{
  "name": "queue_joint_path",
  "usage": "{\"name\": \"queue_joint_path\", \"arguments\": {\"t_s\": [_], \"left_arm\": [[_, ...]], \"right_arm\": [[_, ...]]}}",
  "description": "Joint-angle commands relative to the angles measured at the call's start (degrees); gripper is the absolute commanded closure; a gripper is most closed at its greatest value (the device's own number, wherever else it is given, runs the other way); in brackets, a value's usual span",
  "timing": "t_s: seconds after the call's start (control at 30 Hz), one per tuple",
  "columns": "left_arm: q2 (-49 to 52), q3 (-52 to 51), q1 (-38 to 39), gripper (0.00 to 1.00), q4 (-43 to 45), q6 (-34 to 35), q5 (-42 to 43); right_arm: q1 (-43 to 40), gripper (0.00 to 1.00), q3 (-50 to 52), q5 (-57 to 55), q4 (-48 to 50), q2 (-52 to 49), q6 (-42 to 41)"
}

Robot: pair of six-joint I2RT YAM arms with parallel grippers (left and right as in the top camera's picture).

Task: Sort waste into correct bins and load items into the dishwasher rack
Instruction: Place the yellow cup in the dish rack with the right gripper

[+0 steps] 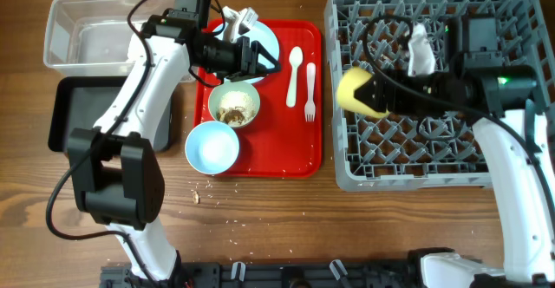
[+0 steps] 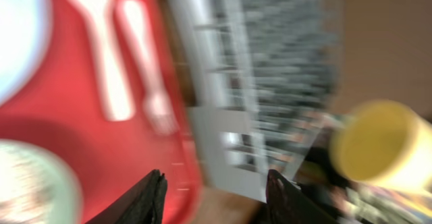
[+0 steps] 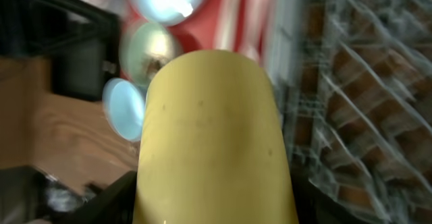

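My right gripper (image 1: 375, 95) is shut on the small yellow cup (image 1: 354, 92), held on its side over the left part of the grey dishwasher rack (image 1: 486, 171). The cup fills the right wrist view (image 3: 212, 136). My left gripper (image 1: 265, 59) is open and empty above the pale blue plate (image 1: 264, 36) on the red tray (image 1: 277, 149). In the blurred left wrist view its fingers (image 2: 219, 197) frame the tray edge. The green bowl (image 1: 234, 104) holds food scraps. The blue bowl (image 1: 212, 147), spoon (image 1: 295, 71) and fork (image 1: 310, 93) lie on the tray. White wrapper paper (image 1: 238, 17) shows behind my left arm.
The clear tub (image 1: 87, 32) stands at the back left, with the black tray (image 1: 74, 114) in front of it. A white part of my right gripper shows over the rack's back part. Crumbs (image 1: 198, 194) lie on the wood in front of the red tray.
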State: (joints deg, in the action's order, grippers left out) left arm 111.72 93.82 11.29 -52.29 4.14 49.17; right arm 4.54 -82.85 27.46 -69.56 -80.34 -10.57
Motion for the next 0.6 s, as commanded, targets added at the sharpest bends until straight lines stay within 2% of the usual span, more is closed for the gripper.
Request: {"name": "queue_joint_path", "arguments": {"t_s": [0.0,0.1,0.3,0.4,0.47,0.57], "left_arm": [[-1.5,0.6,0.4,0.51,-0.8,-0.4,-14.0],[-1.5,0.6,0.5,0.51,-3.2,-0.3,-18.1],[-1.5,0.6,0.5,0.51,-5.2,-0.3,-19.3],[-1.5,0.6,0.5,0.51,-5.2,-0.3,-19.3],[-1.5,0.6,0.5,0.51,-5.2,-0.3,-19.3],[-1.5,0.6,0.5,0.51,-5.2,-0.3,-19.3]], "right_arm": [[2.9,0.48,-2.2,-16.9,-9.2,0.3,-7.9],[6.7,0.48,-2.2,-25.0,-16.1,-3.3,-12.4],[6.9,0.47,-0.4,-25.1,-15.7,-14.4,-11.4],[7.0,0.46,0.2,-21.5,-13.6,-18.4,-7.6],[7.3,0.41,0.2,-20.0,-12.0,-19.8,-7.4],[7.3,0.18,0.2,-20.0,-11.9,-19.8,-7.3]]}}
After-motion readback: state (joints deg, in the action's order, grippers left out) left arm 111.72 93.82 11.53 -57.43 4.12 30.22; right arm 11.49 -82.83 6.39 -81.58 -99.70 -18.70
